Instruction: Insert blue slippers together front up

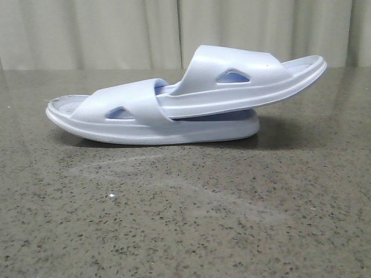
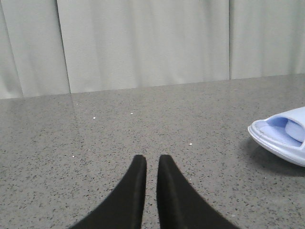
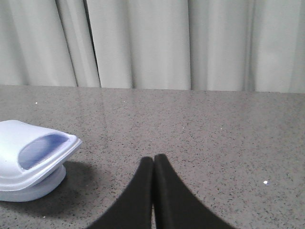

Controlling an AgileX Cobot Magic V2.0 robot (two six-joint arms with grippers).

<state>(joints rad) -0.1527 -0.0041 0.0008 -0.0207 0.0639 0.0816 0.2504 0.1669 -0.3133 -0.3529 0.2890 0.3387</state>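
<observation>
Both tools are sitting empty and clear of the slippers: the left tool (image 2: 151, 164) is showing its two black fingers nearly together with only a thin gap, and the right tool (image 3: 153, 164) is showing its fingers pressed closed on nothing.

Across the middle of the front view, the blue slippers are lying nested on the speckled grey surface (image 1: 185, 220). The lower slipper (image 1: 116, 113) is resting flat on its sole, and the upper slipper (image 1: 243, 78) is pushed under the lower one's strap and tilting up toward the right of the frame. Their long axis is running left to right across that view.

In the left wrist view one end of the pair (image 2: 281, 138) is showing at the right edge, apart from the fingers; in the right wrist view the other end (image 3: 33, 160) is sitting at the left edge, likewise apart. Neither arm looks clearly nearer, and the insertion appears done.
</observation>
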